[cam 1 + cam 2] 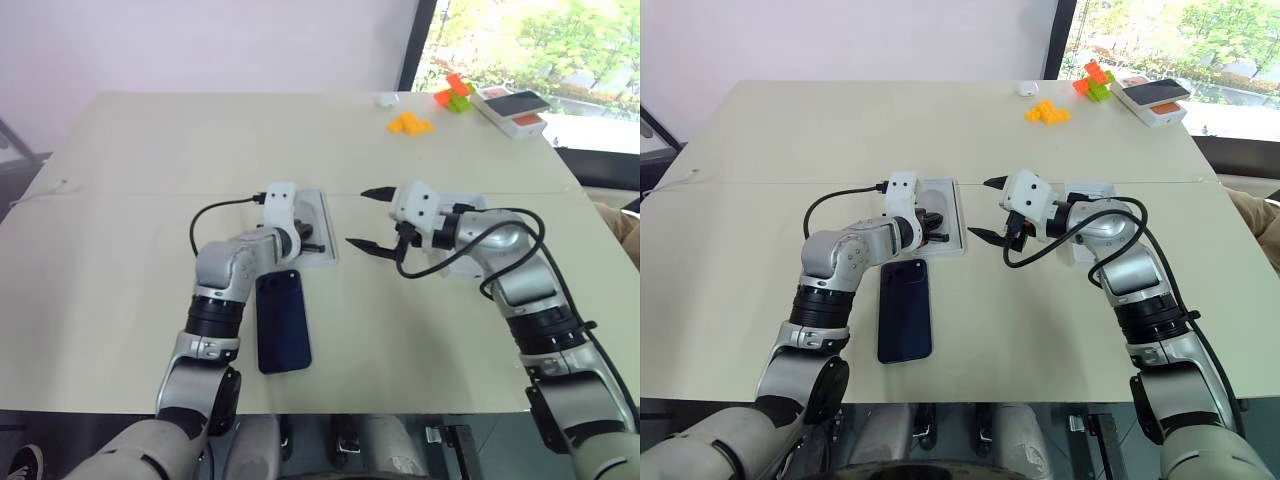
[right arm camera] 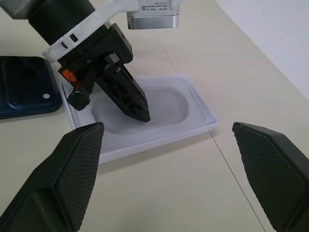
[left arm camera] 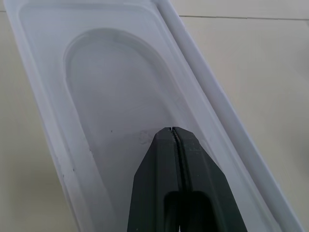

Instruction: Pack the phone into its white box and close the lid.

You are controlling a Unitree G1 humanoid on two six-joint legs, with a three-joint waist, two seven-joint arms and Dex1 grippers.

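The dark navy phone [image 1: 283,320] lies flat on the table, camera bump toward the white box [image 1: 326,214]. A white insert [image 3: 111,87] with a rounded recess lies in this shallow tray. My left gripper [image 1: 308,236] is shut with nothing between its fingers, and its tips point down into the recess near one long side. My right gripper [image 1: 358,217] hangs open just right of the box, empty, its fingers spread wide. A flat white piece [image 1: 468,266] shows under my right forearm, mostly hidden; I cannot tell whether it is the lid.
At the back right corner stands a white box with an orange-red top [image 1: 512,110]. Orange blocks [image 1: 410,124], orange and green blocks [image 1: 455,93] and a small white object [image 1: 385,99] lie near it. A seam crosses the tabletop behind the tray.
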